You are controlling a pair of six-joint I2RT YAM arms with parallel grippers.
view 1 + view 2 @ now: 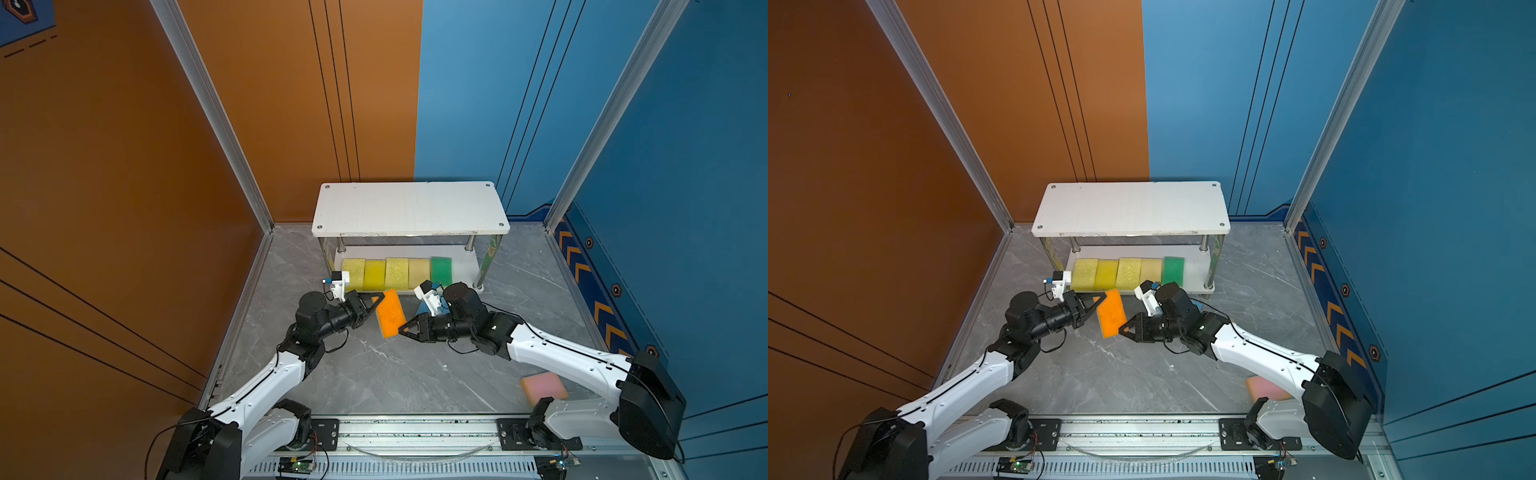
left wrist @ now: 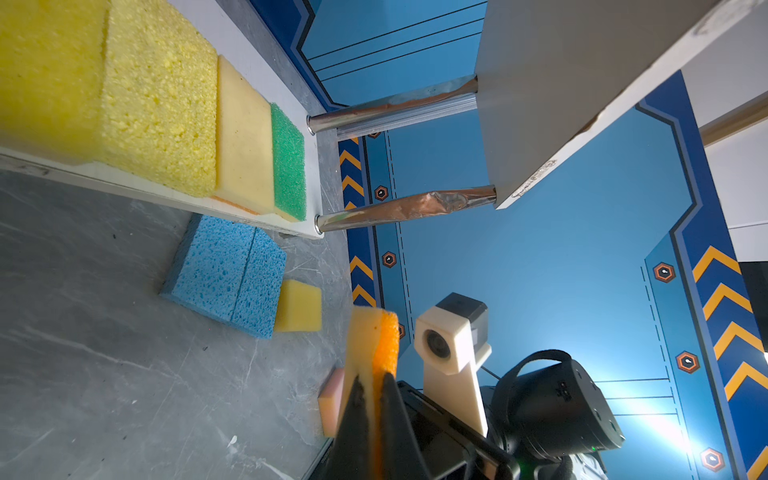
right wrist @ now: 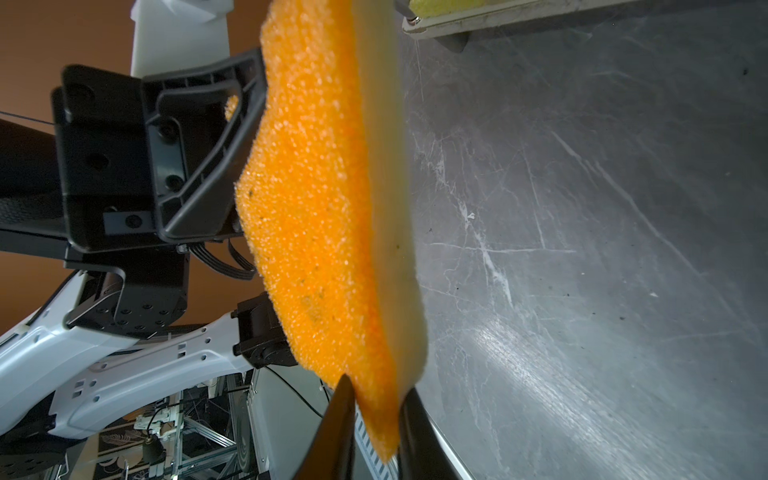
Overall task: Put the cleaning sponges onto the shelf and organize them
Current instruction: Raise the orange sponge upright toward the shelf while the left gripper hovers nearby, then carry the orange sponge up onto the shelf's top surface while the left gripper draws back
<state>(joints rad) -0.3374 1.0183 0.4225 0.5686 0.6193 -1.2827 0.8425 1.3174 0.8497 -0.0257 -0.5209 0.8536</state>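
The left claw (image 1: 376, 300) and right claw (image 3: 376, 388) are each pinching opposite ends of the light, squashy orange sponge (image 1: 390, 312), its foam compressing.

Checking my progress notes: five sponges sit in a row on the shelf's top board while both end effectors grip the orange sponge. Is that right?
Not quite. Both top views show the five sponges in a row on the lower board; the top board is bare. The rest holds: left end effector and right end effector both grip the orange sponge.
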